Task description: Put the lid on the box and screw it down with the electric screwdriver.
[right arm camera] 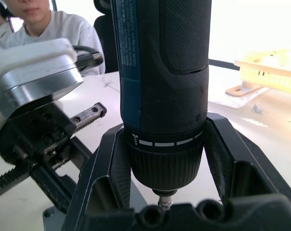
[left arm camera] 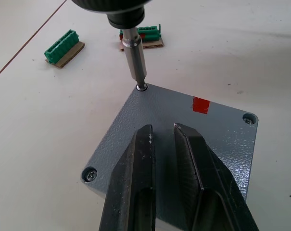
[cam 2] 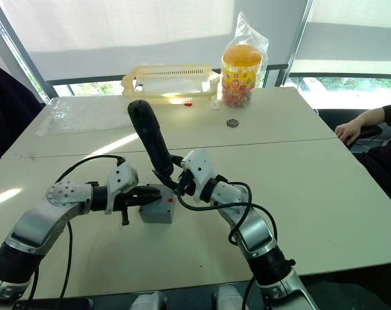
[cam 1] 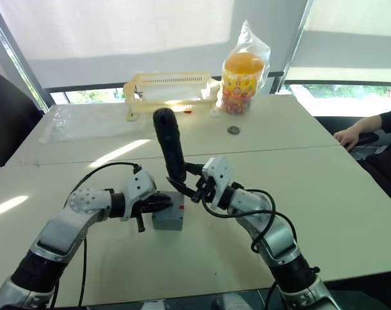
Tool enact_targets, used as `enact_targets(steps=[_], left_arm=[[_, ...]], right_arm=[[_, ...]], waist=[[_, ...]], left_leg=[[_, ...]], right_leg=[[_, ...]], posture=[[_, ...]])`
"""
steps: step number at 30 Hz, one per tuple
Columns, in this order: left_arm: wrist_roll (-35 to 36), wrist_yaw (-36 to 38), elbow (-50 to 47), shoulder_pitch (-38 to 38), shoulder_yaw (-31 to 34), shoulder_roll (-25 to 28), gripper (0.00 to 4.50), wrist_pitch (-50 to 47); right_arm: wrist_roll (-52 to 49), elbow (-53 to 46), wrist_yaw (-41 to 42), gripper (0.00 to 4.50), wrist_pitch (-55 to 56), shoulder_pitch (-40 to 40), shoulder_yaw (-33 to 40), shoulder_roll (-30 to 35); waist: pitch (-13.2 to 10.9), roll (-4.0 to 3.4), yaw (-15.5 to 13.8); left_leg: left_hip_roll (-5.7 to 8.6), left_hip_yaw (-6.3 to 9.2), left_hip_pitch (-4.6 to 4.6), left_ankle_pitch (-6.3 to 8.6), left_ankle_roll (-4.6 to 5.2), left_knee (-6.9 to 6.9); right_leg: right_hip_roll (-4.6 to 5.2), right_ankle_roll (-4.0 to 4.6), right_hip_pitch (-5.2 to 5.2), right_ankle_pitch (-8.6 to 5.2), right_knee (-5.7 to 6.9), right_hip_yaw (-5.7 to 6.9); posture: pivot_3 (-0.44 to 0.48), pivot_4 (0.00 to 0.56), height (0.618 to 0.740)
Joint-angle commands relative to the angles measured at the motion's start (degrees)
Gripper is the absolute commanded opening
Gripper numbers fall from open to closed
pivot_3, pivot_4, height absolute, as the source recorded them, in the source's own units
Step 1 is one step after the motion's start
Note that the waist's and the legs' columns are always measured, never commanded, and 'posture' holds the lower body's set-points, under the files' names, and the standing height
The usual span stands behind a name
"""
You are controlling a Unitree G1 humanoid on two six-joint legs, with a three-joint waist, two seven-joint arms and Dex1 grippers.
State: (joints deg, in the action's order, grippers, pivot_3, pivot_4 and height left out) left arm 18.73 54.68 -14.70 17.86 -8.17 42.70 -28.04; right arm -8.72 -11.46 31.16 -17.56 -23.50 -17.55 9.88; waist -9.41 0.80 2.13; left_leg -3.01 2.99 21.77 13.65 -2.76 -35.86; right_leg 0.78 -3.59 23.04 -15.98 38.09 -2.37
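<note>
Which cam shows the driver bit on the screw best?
Left wrist view: the electric screwdriver has its bit seated in a corner screw of the lid. Right wrist view shows mostly the tool body in the right gripper; eye views show the tool standing tilted, its tip hidden.

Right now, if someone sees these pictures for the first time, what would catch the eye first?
The thick dark blue-black electric screwdriver stands in the right gripper at table centre, its metal bit on a corner screw of the flat grey lid. The left gripper rests on that lid. A yellow slotted basket and a candy jar stand at the far edge.
</note>
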Motion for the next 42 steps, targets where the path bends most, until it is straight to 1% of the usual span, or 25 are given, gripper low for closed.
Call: enact_targets(steps=[1,3,13,15,21,25,29,31,33,35,37,39,40,42], left_arm=[[-2.21,0.19,1.21,-1.86,-1.73,0.66,0.67,-0.46],[-2.32,0.27,1.28,-1.97,-1.74,0.71,0.67,-0.37],[-2.58,0.81,1.62,-1.85,-1.75,0.85,0.67,-0.23],[-2.63,0.86,1.69,-1.79,-1.77,0.85,0.67,-0.21],[-2.94,0.86,2.05,-1.53,-2.25,0.60,0.67,-0.13],[-2.99,0.96,2.41,-1.19,-2.82,0.23,0.67,-0.47],[-3.23,0.92,2.88,-1.53,-3.39,0.01,0.67,-0.19],[-2.94,0.91,2.80,-1.69,-3.21,-0.08,0.67,-0.33],[-2.08,1.01,2.77,-1.81,-2.36,-0.16,0.67,-0.63],[-0.97,1.46,2.48,-1.86,-1.35,-0.08,0.67,-0.97],[0.83,1.80,1.80,-1.62,0.01,-0.28,0.67,-1.99],[2.75,1.99,1.00,-1.16,1.34,-0.49,0.67,-3.11],[4.30,1.85,0.37,-0.61,2.36,-0.83,0.67,-4.15],[9.65,1.94,-1.60,2.15,6.01,-1.29,0.67,-7.72]], right_arm=[[-0.05,3.32,-0.40,1.75,-3.74,1.70,0.26,0.23],[-0.30,3.30,-0.49,1.75,-3.65,1.79,0.42,0.10],[0.07,2.94,-1.14,1.75,-2.15,2.08,0.56,0.16],[0.00,2.60,-1.31,1.75,-1.99,1.80,0.83,0.10],[-0.08,0.11,-1.44,1.75,-1.88,0.34,1.78,0.70],[-1.51,-3.61,-1.88,1.75,-4.22,-1.92,3.79,1.17],[-5.34,-11.59,-2.35,1.75,-10.97,-5.27,7.46,2.27],[-11.11,-16.31,-3.71,1.75,-17.45,-9.15,11.94,1.85],[-19.20,-18.63,-6.82,1.75,-25.79,-15.10,18.91,1.06],[-27.86,-18.00,-9.68,1.75,-34.83,-21.58,26.36,2.17],[-33.99,-15.33,-12.59,1.75,-43.19,-27.07,32.60,4.32],[-38.62,-12.24,-14.82,1.75,-49.96,-31.08,37.19,6.48],[-41.13,-10.12,-15.46,1.75,-54.03,-32.94,39.54,8.14],[-43.81,-4.97,-13.82,1.75,-65.37,-35.49,41.89,14.89]], waist=[[0.00,0.00,0.00],[0.00,0.00,0.04],[0.00,0.00,0.07],[0.00,0.00,0.07],[-0.01,-0.01,0.05],[-0.03,-0.01,-0.01],[-0.14,-0.03,-0.38],[-0.22,-0.04,-0.57],[-0.34,-0.12,-0.64],[-0.45,-0.22,-0.61],[-0.45,-0.22,-0.62],[-0.45,-0.21,-0.65],[-0.47,-0.21,-0.61],[-0.54,-0.22,-0.64]], left_leg=[[0.00,-0.03,-0.09,0.00,0.00,0.04],[0.02,-0.08,-0.37,0.01,0.00,0.21],[0.03,-0.08,-0.39,0.02,0.01,0.29],[0.03,-0.08,-0.39,0.02,0.01,0.30],[0.04,-0.08,-0.38,0.02,0.00,0.37],[0.07,-0.09,-0.36,0.02,0.00,0.48],[0.08,-0.08,-0.22,0.02,-0.01,0.50],[0.09,-0.11,-0.13,0.02,-0.01,0.51],[0.09,-0.15,-0.05,0.02,-0.01,0.51],[0.08,-0.15,0.00,0.01,-0.01,0.54],[0.08,-0.15,0.02,0.01,0.00,0.63],[0.06,-0.14,0.01,0.02,0.00,0.73],[0.06,-0.14,0.03,0.02,0.01,0.75],[0.06,-0.15,0.22,0.02,0.02,0.73]], right_leg=[[0.01,0.00,-0.06,-0.02,-0.01,-0.03],[0.05,0.18,-0.28,-0.20,-0.06,-0.06],[0.05,0.14,-0.28,-0.27,-0.08,-0.08],[0.05,0.01,-0.28,-0.36,-0.08,-0.08],[0.08,-0.01,-0.24,-0.37,-0.11,-0.09],[0.10,-0.01,-0.20,-0.37,-0.14,-0.09],[0.11,-0.01,-0.05,-0.37,-0.14,-0.10],[0.11,0.01,0.05,-0.36,-0.14,-0.14],[0.10,0.10,0.17,-0.30,-0.13,-0.17],[0.09,0.20,0.27,-0.22,-0.11,-0.19],[0.07,0.20,0.32,-0.22,-0.12,-0.19],[0.06,0.19,0.34,-0.24,-0.13,-0.16],[0.06,0.19,0.36,-0.26,-0.13,-0.16],[0.07,0.21,0.50,-0.27,-0.15,-0.17]], posture=[[0.000,0.150,0.740],[0.000,0.150,0.740],[0.000,0.150,0.740],[0.000,0.150,0.740],[0.000,0.150,0.740],[0.000,0.150,0.740],[0.000,0.150,0.740],[0.000,0.150,0.740],[0.000,0.150,0.740],[0.000,0.150,0.740],[0.000,0.150,0.740],[0.000,0.150,0.740],[0.000,0.150,0.740],[0.000,0.150,0.740]])
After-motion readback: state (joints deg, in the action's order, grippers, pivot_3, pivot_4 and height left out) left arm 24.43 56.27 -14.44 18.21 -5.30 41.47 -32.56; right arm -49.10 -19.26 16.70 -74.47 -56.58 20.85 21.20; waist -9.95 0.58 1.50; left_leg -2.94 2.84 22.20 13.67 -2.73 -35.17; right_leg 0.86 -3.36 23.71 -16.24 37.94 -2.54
